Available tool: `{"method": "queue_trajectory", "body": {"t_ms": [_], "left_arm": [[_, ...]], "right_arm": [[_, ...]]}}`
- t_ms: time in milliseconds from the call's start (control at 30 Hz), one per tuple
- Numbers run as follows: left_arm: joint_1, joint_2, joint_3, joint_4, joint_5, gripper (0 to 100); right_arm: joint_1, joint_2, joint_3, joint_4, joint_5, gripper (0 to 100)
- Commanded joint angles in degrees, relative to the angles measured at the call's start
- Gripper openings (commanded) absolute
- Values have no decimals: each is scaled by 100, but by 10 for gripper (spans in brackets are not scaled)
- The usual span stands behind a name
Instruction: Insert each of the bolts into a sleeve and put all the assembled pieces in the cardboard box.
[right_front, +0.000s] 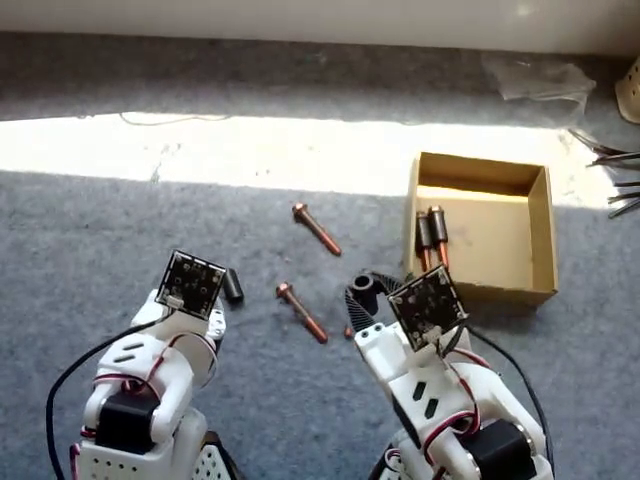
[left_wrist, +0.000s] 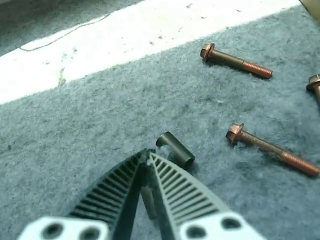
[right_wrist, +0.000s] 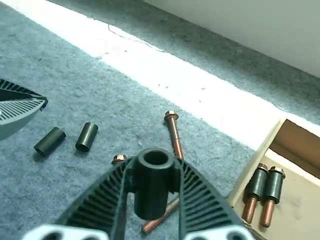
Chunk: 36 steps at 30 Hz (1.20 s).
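My right gripper is shut on a dark sleeve, held upright with its bore open at the top; the sleeve is just left of the cardboard box. Two assembled pieces lie in the box. My left gripper is shut and holds nothing, its tips in the air well above a loose sleeve on the carpet. A second loose sleeve lies near it. Two copper bolts lie between the arms.
Grey carpet covers the table, with a bright sunlit band across the far side. A third bolt head is at the edge of the left wrist view. Dark tools lie far right of the box.
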Motion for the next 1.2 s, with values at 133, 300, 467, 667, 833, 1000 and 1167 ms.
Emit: {"method": "queue_trajectory", "body": {"t_ms": [133, 300, 467, 667, 833, 1000, 1167], "left_arm": [[127, 2360, -1314, -607, -9, 8], [523, 3996, -2193, -844, 229, 7], [892, 5226, -3090, -844, 1143, 7], [1130, 6255, -3670, -844, 1916, 8], [1191, 7108, -4453, -958, 3235, 43], [1604, 8180, -5288, -932, 3684, 82], [1851, 9332, -6325, -932, 4431, 52]], "right_arm": [[66, -637, 532, -479, -308, 4], [84, -822, 769, -505, -334, 4], [453, -804, 1165, -760, -343, 4], [884, -804, 1701, -1138, -334, 4], [681, -804, 1763, -1138, -316, 4], [637, -804, 1763, -1112, -308, 4], [637, -804, 1771, -1024, -308, 4]]}}
